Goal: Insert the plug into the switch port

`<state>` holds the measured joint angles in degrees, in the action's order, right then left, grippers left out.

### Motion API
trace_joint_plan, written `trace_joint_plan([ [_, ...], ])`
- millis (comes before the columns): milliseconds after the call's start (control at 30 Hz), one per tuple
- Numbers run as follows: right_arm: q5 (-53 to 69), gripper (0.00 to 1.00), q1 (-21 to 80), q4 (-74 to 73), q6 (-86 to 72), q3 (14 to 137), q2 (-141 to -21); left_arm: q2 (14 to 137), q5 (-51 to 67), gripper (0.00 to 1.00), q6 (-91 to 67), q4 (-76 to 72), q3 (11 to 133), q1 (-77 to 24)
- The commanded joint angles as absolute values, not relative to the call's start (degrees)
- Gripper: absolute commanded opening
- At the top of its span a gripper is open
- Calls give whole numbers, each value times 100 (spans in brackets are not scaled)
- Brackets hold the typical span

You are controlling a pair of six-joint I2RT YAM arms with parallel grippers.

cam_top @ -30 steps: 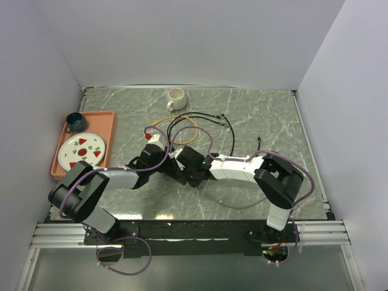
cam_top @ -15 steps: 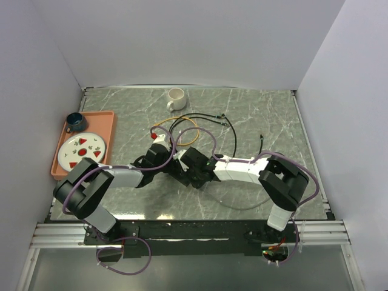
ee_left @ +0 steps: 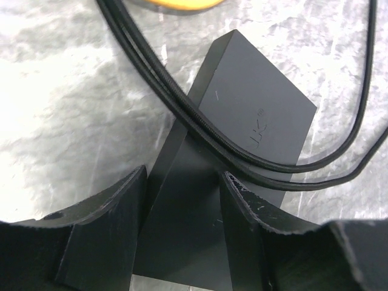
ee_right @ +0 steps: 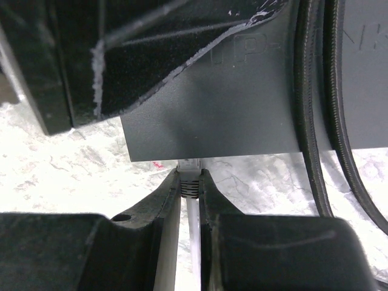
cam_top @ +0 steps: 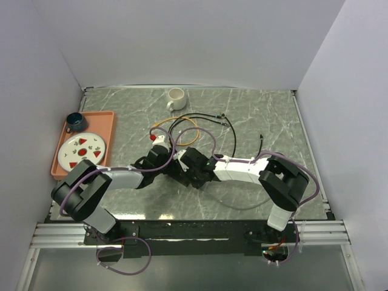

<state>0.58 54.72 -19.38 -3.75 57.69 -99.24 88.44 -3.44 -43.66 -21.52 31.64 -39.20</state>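
Since a second ago, has carried both wrists a shade to the right and toward the near edge over the middle of the desk (cam_top: 273, 121), straightened the right forearm a little, and nudged the loose black cable end (cam_top: 260, 138) slightly.

Holds the left tool about half open at the black box (ee_left: 242, 109), one finger (ee_left: 115, 230) beside the box's left side and the other over its broad top face. From the left wrist, shows the box lying on the marble with two black cables (ee_left: 182, 118) draped across its top face and a sliver of orange cable (ee_left: 182, 3) at the upper edge.

Pinches the plug (ee_right: 189, 182) in the right tool (ee_right: 189, 197), fingers clenched on the clear connector, with the white lead (ee_right: 193, 242) running back between them. Holds the plug's tip against the narrow edge of the box, right at the switch port (ee_right: 189, 161). Cannot tell how far in it sits, with the port's mouth hidden behind the connector.

From above, brings the two tools nose to nose, left from the left and right from the right, with the box between them and mostly hidden.

Off to the left, well apart: orange tray (cam_top: 91, 114) carrying a patterned plate (cam_top: 81, 150) and a dark cup (cam_top: 74, 121). Near the far edge: white mug (cam_top: 176, 98).
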Motion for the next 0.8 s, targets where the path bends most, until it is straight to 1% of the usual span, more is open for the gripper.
trace_joint_plan([
  [0,-106,0,5405,879,-527,6074,-10028,8561,1513,57,-5071,-1556,3243,-4878],
  [133,-26,0,5396,940,-606,5880,-9993,8394,1143,60,-5133,-1432,3182,-4834],
  [167,-26,5,5396,949,-624,5845,-9976,8367,1116,62,-5168,-1450,3156,-4790],
  [267,-18,12,5396,1019,-633,5731,-9932,8271,1038,64,-5194,-1424,3094,-4703],
  [467,202,24,5396,1055,-615,5572,-9870,8060,800,70,-5168,-1283,3006,-4492],
  [533,237,26,5405,1055,-598,5520,-9861,7972,739,71,-5133,-1152,3006,-4421],
  [633,281,32,5405,1055,-589,5414,-9809,7875,694,73,-5010,-976,3032,-4211],
  [667,281,36,5405,1046,-589,5388,-9774,7849,694,74,-4992,-941,3032,-4175],
  [733,334,40,5397,1020,-589,5335,-9747,7779,659,75,-4931,-853,3050,-4114],
  [767,343,44,5396,1011,-580,5309,-9712,7752,650,76,-4913,-818,3050,-4052],
])
